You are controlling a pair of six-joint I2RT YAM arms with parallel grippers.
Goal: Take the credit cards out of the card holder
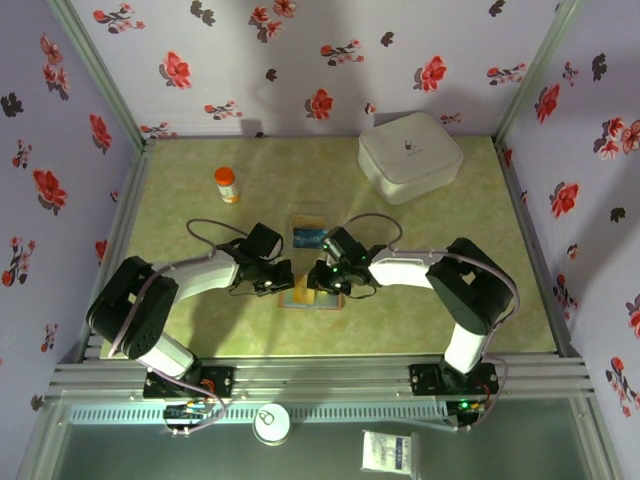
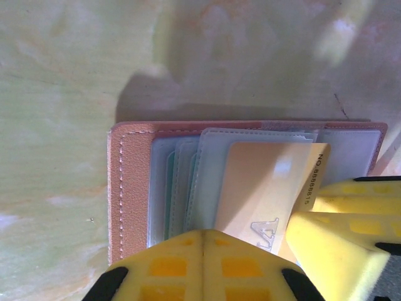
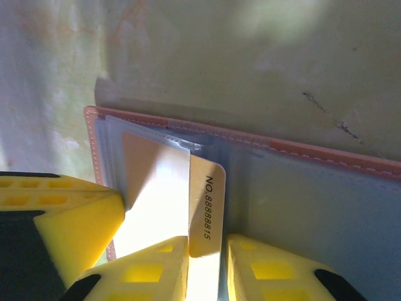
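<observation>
yellow card (image 3: 203, 207) apparently half out

Both arms reach inward from their bases, wrists bent down, so the two grippers meet near mid-counter. The left gripper (image 2: 203, 251) has its yellow fingers (image 2: 166, 266) pressed together. The right gripper (image 3: 203, 263) is partly open, with a yellow card (image 3: 205, 210) between its fingers (image 3: 266, 273), just beside the left ones.

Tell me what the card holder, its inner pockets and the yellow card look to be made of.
Card holder: brown leather or imitation, matte, with a stitched edge. Inner pockets: clear, slightly frosted flexible plastic, stitched along the rims. Yellow card: stiff glossy plastic, likely PVC, catching glare, with a printed number.
</observation>
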